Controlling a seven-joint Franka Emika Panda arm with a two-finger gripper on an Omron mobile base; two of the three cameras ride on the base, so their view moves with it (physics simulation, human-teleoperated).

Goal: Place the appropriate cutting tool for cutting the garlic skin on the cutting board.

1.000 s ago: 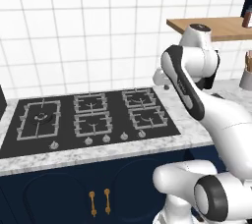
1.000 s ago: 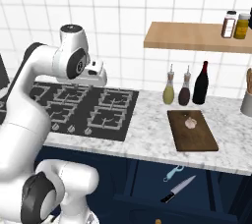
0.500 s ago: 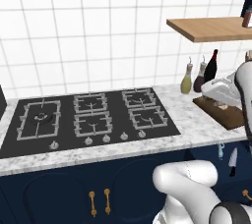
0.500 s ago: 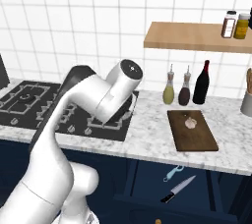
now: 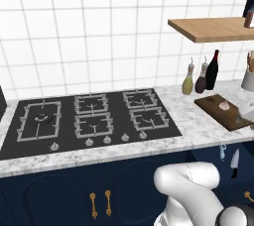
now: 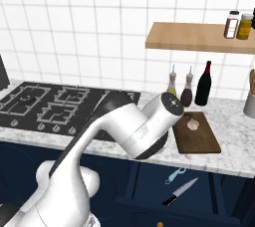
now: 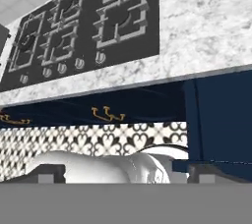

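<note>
The garlic sits on the cutting board on the counter right of the stove, a knife and peeler lie in the open drawer below, and I cannot tell how my claw stands.

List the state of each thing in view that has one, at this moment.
garlic: resting on the cutting board.
cutting board: flat on the counter, no tool on it.
drawer: open, knife and peeler lying inside.
hand: open or shut unclear.
</note>
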